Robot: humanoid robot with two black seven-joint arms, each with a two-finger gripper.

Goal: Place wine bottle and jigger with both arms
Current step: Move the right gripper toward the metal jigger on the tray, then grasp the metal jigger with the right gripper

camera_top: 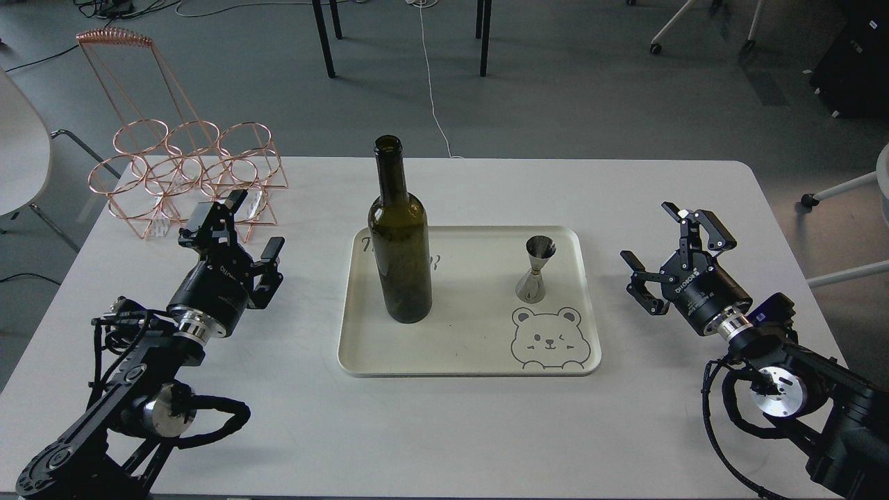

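Note:
The wine bottle [401, 239], dark olive-green with a long neck, stands upright on the left part of a cream tray [361, 347]. The small silver jigger [537, 270] stands upright on the tray's right part, above a printed bear face. My left gripper [257, 222] hovers over the table to the left of the tray, open and holding nothing. My right gripper [653, 232] sits to the right of the tray, also open and holding nothing. Both are well apart from the bottle and jigger.
A copper wire bottle rack [184, 167] stands at the table's back left, just behind my left gripper. The white table [458, 430] has rounded corners. Chair and table legs stand on the grey floor beyond it.

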